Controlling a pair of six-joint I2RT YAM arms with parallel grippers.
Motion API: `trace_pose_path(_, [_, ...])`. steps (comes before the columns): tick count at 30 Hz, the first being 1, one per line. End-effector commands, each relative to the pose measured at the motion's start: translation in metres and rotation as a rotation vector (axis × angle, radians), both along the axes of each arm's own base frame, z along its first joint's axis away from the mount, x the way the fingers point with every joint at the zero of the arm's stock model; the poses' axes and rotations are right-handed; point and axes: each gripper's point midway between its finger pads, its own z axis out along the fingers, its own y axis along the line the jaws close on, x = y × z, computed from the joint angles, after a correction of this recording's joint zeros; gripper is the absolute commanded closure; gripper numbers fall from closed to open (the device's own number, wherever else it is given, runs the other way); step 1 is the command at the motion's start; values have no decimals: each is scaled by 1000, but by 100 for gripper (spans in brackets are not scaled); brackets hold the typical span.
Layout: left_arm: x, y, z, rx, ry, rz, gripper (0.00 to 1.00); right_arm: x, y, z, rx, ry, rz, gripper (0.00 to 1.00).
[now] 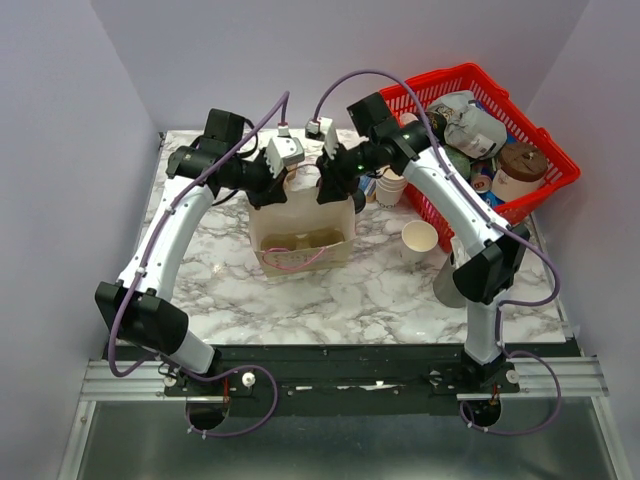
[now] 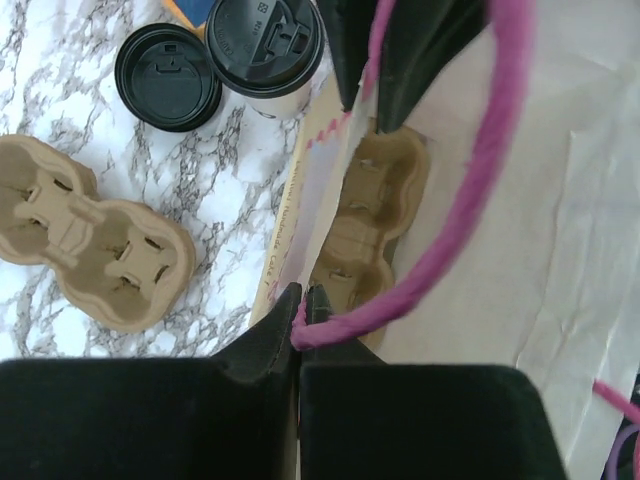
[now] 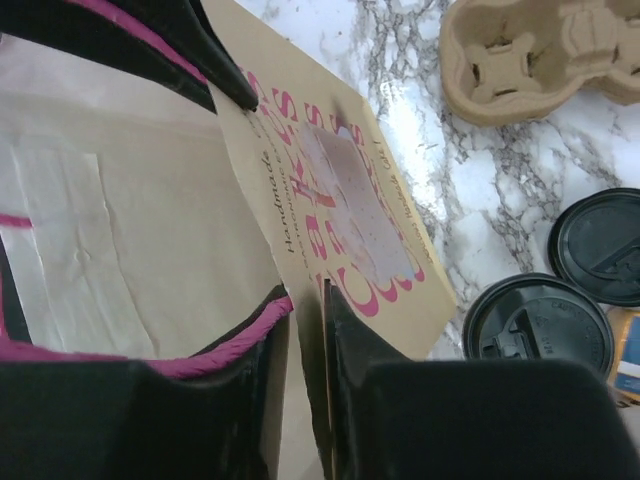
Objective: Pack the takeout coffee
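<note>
a bag (image 1: 300,215) stands on the table (image 1: 250,300) with a cup tray (image 2: 365,215) lying in it. a second tray (image 2: 95,245) lies just beside the bag, near a lidded cup (image 2: 265,45) and a loose lid (image 2: 168,77) side by side. a basket (image 1: 530,197) sits at the right rear.

Overhead plus close wrists — shared bag (image 1: 338,250)

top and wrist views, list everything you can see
bag: 1, tan with pink print, table centre
handle: 2, pink, on bag
carrier: 2, tan, one inside bag, one on table beside it
coffee: 1, white cup, black lid, on table by bag
lid: 1, black, loose beside coffee
cup stack: 1, white, beside basket
cup: 1, white, lidless, right of bag
basket: 1, red, far right, mixed items inside
table: 1, white marble
left gripper: 1, black, shut on bag rim
right gripper: 1, black, astride bag rim
</note>
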Motion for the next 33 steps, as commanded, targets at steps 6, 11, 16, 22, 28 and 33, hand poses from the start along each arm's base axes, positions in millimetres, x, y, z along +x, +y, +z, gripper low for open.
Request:
trace_pose_path(6, [-32, 27, 4, 68, -70, 59, 100, -24, -27, 96, 142, -197, 3, 28])
trace_pose_path(11, [-39, 48, 21, 116, -221, 159, 100, -29, -50, 113, 199, -237, -45, 22])
trace_pose_path(16, [-54, 53, 27, 128, -356, 139, 100, -16, -57, 84, 145, -214, -96, 22])
trace_pose_path(22, [-93, 44, 7, 126, -390, 26, 100, -9, -57, 64, 109, -183, -107, 22])
trace_pose_path(28, [-123, 34, -1, 101, -421, -22, 100, -13, -60, 59, 98, -181, -110, 21])
trace_pose_path(33, [-131, 37, 6, 74, -416, 7, 100, -19, -66, 54, 79, -196, -98, 21])
